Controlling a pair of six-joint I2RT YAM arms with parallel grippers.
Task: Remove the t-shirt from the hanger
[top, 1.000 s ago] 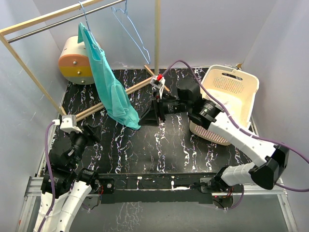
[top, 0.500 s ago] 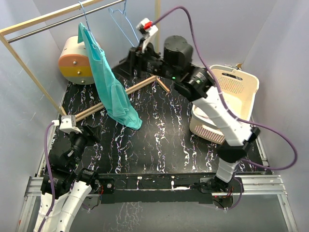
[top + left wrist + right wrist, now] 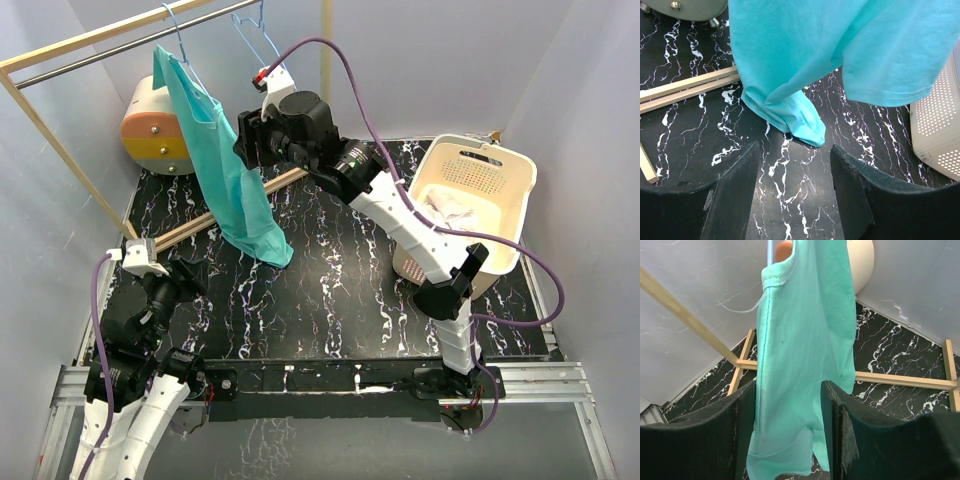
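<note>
The teal t-shirt (image 3: 218, 160) hangs from a blue wire hanger (image 3: 180, 35) on the metal rail, its lower end resting on the black marbled table. My right gripper (image 3: 244, 140) is raised beside the shirt's upper part, open. In the right wrist view the shirt (image 3: 800, 360) hangs between and just beyond the open fingers (image 3: 742, 435); whether it touches them I cannot tell. My left gripper (image 3: 188, 278) is low at the near left, open and empty. In the left wrist view the shirt (image 3: 815, 50) hangs ahead of the gripper (image 3: 795, 195).
A second, empty wire hanger (image 3: 262, 30) hangs on the rail. The wooden rack's base beam (image 3: 195, 228) crosses the table. A cream and orange round object (image 3: 155, 125) stands at the back left. A white basket (image 3: 500, 165) holding white cloth stands at the right.
My right arm has swung up and to the left, from the middle of the table to the hanging shirt. The shirt has shifted slightly. The left arm has not moved.
</note>
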